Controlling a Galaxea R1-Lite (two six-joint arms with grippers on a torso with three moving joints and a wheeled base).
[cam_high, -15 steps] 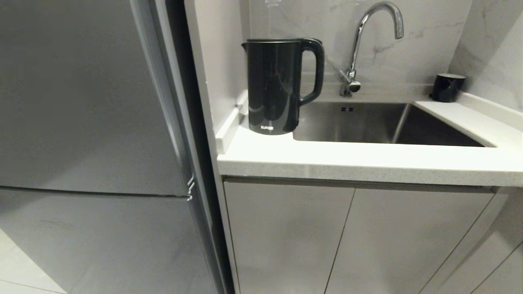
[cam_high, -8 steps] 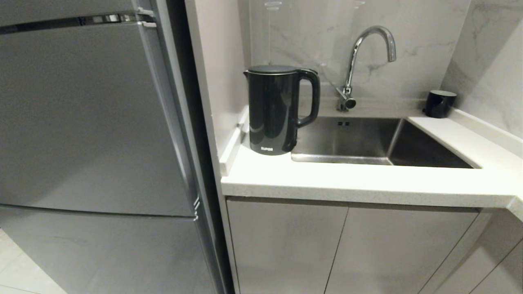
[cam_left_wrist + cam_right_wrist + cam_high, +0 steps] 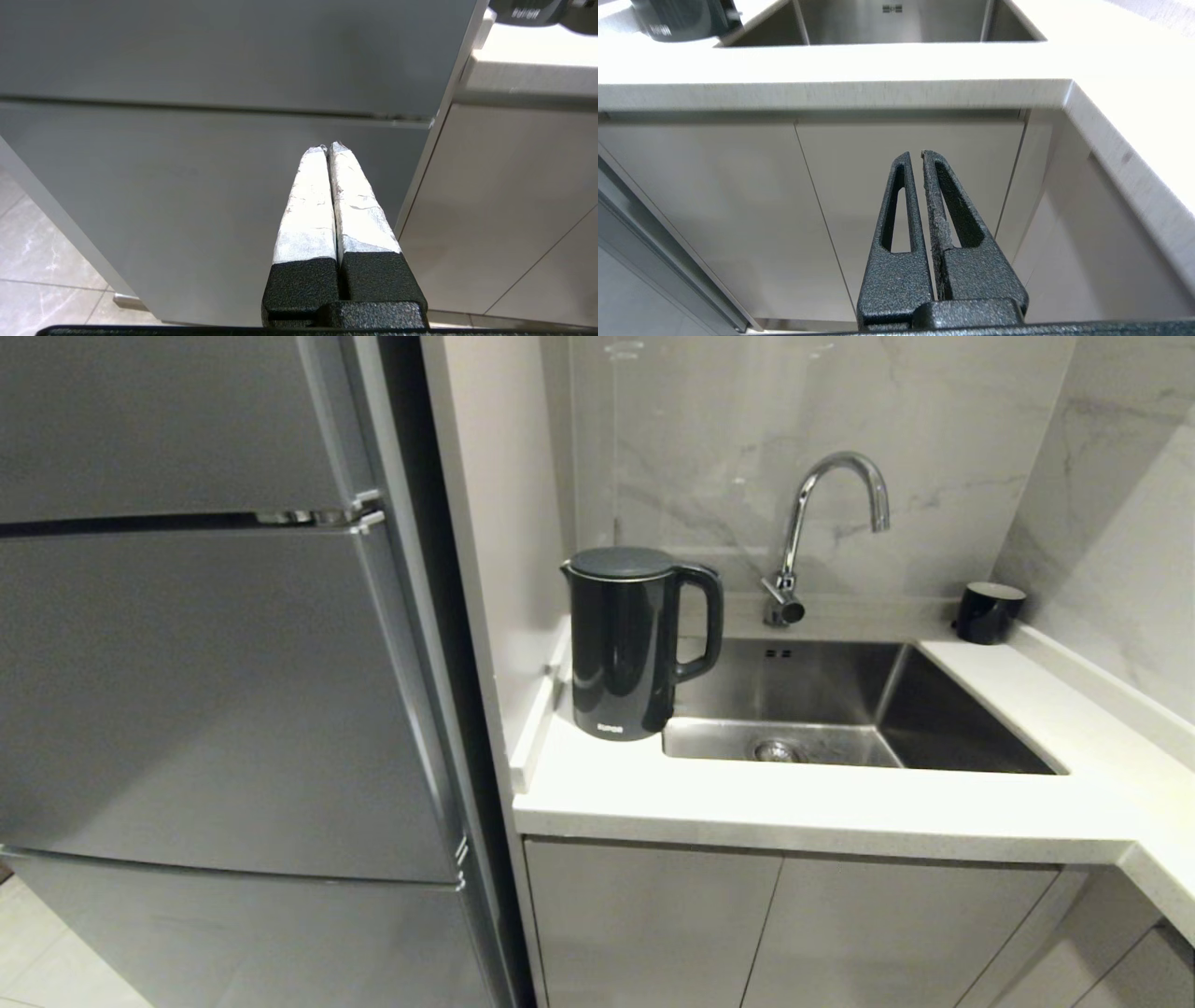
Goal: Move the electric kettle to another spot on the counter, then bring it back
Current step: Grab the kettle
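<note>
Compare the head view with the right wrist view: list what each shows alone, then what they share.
Head view only: the tap, the small black cup and the electric kettle's lid and handle.
Right wrist view only: the right gripper, shut, in front of the cabinet doors.
Both: the fridge, the electric kettle, the counter and the sink.

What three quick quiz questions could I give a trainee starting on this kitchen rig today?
1. True or false: the electric kettle stands upright on the counter.
2. The kettle's handle faces: A) the fridge B) the sink.
3. Is the left gripper or the right gripper holding anything?

Key: 1 true. 2 B. 3 Neither; both are shut on nothing, below counter level.
</note>
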